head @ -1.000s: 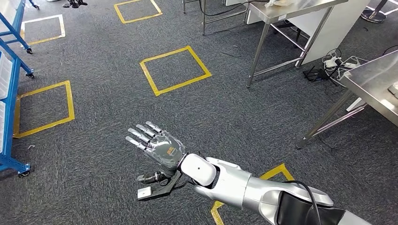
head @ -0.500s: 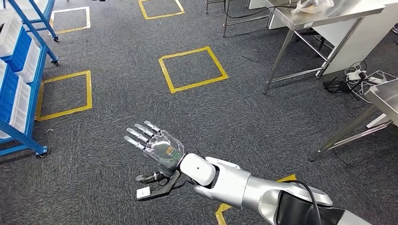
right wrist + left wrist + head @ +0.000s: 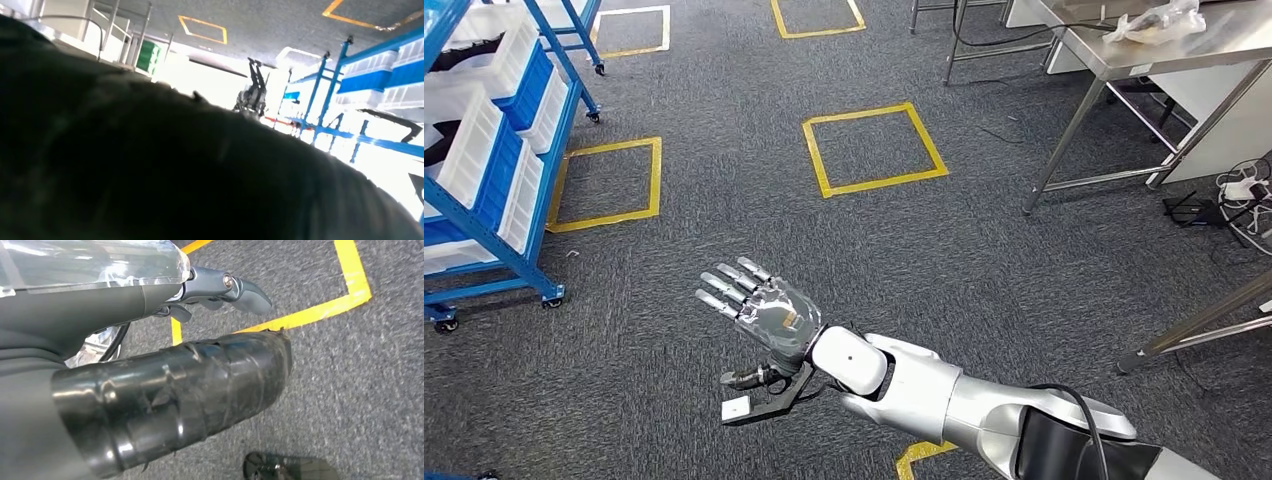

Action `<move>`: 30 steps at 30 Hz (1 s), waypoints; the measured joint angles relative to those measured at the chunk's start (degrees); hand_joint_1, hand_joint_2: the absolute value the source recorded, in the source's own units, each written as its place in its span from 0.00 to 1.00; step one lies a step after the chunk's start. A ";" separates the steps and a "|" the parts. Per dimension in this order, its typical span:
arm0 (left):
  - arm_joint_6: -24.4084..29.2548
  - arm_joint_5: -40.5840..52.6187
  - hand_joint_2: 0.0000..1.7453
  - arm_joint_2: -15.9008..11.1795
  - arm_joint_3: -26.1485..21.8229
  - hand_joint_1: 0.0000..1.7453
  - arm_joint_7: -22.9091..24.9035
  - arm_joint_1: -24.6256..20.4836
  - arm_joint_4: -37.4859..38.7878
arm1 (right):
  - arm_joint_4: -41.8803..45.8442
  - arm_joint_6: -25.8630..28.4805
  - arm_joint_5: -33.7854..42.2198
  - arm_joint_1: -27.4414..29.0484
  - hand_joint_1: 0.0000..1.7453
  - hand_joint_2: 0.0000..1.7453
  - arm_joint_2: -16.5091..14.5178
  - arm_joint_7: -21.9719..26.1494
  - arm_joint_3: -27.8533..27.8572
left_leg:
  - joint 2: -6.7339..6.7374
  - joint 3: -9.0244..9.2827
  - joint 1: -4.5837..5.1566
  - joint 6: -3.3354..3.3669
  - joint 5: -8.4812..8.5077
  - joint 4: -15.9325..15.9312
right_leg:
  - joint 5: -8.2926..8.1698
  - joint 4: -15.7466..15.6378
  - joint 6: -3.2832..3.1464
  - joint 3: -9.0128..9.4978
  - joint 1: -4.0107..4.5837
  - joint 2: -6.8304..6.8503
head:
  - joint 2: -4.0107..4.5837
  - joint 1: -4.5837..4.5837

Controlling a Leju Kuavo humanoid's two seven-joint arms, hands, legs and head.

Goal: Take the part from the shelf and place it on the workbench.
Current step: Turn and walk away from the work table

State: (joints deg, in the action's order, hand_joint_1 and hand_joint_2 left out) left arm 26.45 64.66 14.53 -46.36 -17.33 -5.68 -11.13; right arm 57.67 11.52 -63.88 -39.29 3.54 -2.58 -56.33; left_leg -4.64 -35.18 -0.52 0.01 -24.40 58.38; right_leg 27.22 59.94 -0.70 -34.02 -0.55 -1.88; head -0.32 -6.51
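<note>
Grey carpet (image 3: 724, 180), yellow tape squares (image 3: 876, 150); blue shelf (image 3: 494, 170) possibly holding part.

The whole head view shifts: the camera turns toward the blue shelf (image 3: 494, 160), which now shows more of its white bins (image 3: 474, 140). The steel workbench (image 3: 1144, 50) slides toward the right edge.
</note>
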 joint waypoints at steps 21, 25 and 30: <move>0.19 -0.75 0.00 0.00 -0.04 0.00 -1.60 0.05 0.00 | 1.17 0.16 -0.14 0.76 0.00 0.00 0.53 0.00 0.54 | 3.84 1.38 0.22 1.90 -0.01 -1.24 | 6.92 12.27 1.04 -5.12 0.12 2.58 | 0.01 -0.01; 0.23 -0.90 0.00 0.01 -0.09 0.00 -2.02 0.14 0.00 | 1.77 0.15 -0.14 1.60 0.00 0.00 1.22 0.00 0.60 | 1.75 1.43 0.37 1.82 -0.12 -0.89 | 2.40 8.75 0.45 -4.33 0.18 1.42 | 0.02 -0.01; 0.42 -0.90 0.00 0.09 -0.11 0.00 -2.43 0.17 0.00 | 2.45 0.17 -0.26 1.55 0.00 0.00 1.45 0.00 0.93 | -0.16 0.93 0.34 0.59 -0.22 -0.55 | -0.80 -0.55 -0.32 -0.29 0.52 -0.14 | 0.01 0.02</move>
State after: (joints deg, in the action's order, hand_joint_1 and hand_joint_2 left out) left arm 26.86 63.76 14.62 -46.47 -19.76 -5.52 -11.13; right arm 60.12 11.69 -64.14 -37.74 4.99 -2.58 -55.40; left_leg -4.80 -34.26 -0.19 0.60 -24.62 57.84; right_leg 26.42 59.39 -1.02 -34.31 -0.03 -2.02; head -0.32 -6.49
